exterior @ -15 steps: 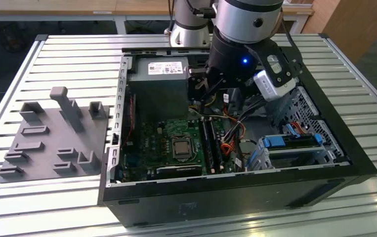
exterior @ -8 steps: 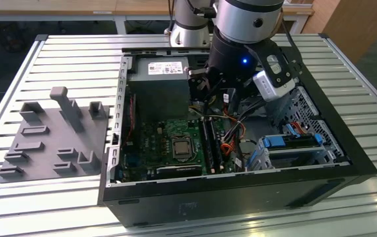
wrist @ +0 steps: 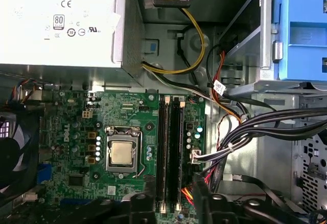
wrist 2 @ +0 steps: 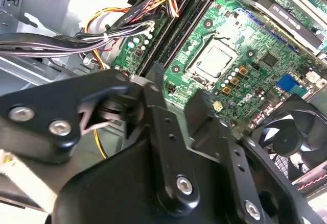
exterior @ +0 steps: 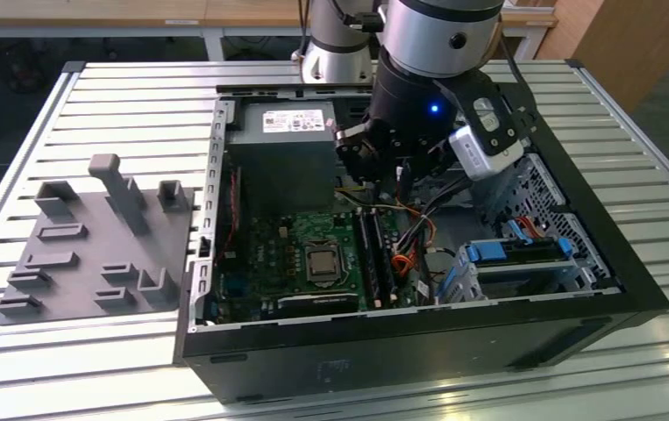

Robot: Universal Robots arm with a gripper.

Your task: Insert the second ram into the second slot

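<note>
We see the gripper (exterior: 395,168) hanging inside the open computer case (exterior: 615,289), which stands on the slatted worktop (exterior: 100,96) beside a grey fixture tray (exterior: 88,254) on the exterior view's left. In both wrist views its black fingers (wrist: 145,203) are spread apart with nothing between them, and bare motherboard (wrist: 76,112) shows through the gap. They are poised directly above the two long memory slots (wrist: 171,152), which run beside the processor socket (wrist: 122,152), and are not touching them. We cannot tell whether the second ram sits in one of those slots. The power supply (wrist: 56,20) and blue drive brackets (wrist: 301,25) flank the board.
</note>
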